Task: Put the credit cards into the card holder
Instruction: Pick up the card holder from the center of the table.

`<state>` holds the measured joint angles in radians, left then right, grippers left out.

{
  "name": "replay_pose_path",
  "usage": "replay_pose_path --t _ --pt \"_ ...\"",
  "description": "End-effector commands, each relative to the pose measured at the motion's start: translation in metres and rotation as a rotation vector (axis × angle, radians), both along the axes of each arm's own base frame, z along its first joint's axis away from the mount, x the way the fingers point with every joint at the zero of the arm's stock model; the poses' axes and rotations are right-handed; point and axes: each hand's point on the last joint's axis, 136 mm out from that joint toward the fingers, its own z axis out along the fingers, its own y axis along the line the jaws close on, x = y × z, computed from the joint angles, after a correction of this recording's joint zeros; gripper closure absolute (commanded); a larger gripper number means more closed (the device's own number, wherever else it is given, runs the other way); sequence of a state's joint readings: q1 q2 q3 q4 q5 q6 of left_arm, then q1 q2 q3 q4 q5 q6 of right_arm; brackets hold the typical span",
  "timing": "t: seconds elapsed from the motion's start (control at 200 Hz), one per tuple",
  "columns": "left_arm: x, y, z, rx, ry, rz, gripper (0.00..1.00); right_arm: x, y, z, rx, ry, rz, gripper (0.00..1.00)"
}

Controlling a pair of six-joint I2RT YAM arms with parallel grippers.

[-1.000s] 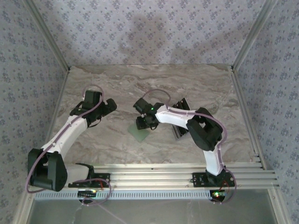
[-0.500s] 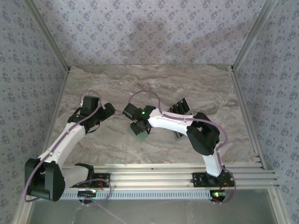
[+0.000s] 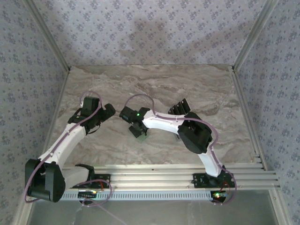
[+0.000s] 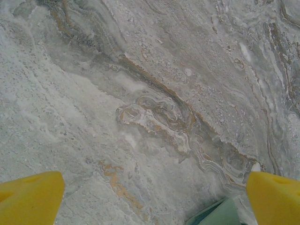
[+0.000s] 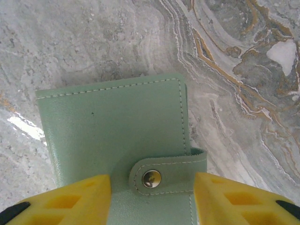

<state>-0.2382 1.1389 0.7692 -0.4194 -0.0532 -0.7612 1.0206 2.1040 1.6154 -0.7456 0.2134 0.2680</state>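
Observation:
The sage-green card holder (image 5: 112, 122) lies closed on the marble table, its strap snapped shut by a metal stud (image 5: 152, 178). My right gripper (image 5: 151, 182) hangs over it, open, with one yellow finger on each side of the strap and gaps around it. From above, the right gripper (image 3: 136, 127) covers most of the card holder (image 3: 141, 135). The black credit cards (image 3: 180, 107) lie to the right, partly behind the right arm. My left gripper (image 4: 152, 183) is wide open over bare marble, with a corner of the card holder (image 4: 219, 213) at its lower right. The top view shows the left gripper (image 3: 107, 111) left of the holder.
The marble table (image 3: 154, 82) is walled by patterned panels at the back and sides. An aluminium rail (image 3: 178, 171) runs along the near edge by the arm bases. Open tabletop stretches behind both grippers.
My right gripper has turned and now sits over the card holder's strap. The left arm drew back slightly and then held still. The holder has barely shifted.

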Motion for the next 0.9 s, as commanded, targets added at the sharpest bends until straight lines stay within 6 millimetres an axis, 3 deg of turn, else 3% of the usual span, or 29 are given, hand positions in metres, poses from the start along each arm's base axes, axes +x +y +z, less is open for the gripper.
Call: replay_pose_path --t 0.0,0.315,0.64,0.894 --pt "-0.001 0.001 0.001 0.007 -0.005 0.013 0.0 0.006 -0.004 -0.005 -0.04 0.0 0.004 0.52" --pt "0.001 0.001 0.002 0.009 -0.009 0.011 0.0 0.011 -0.012 -0.007 -0.059 -0.013 -0.02 0.7" --pt "0.001 -0.002 0.003 -0.002 -0.005 -0.001 0.0 0.017 -0.023 0.0 -0.008 0.016 -0.072 1.0" --pt "0.005 -0.022 -0.001 -0.099 -0.017 -0.041 0.0 0.023 -0.02 0.029 0.188 0.07 -0.151 1.0"
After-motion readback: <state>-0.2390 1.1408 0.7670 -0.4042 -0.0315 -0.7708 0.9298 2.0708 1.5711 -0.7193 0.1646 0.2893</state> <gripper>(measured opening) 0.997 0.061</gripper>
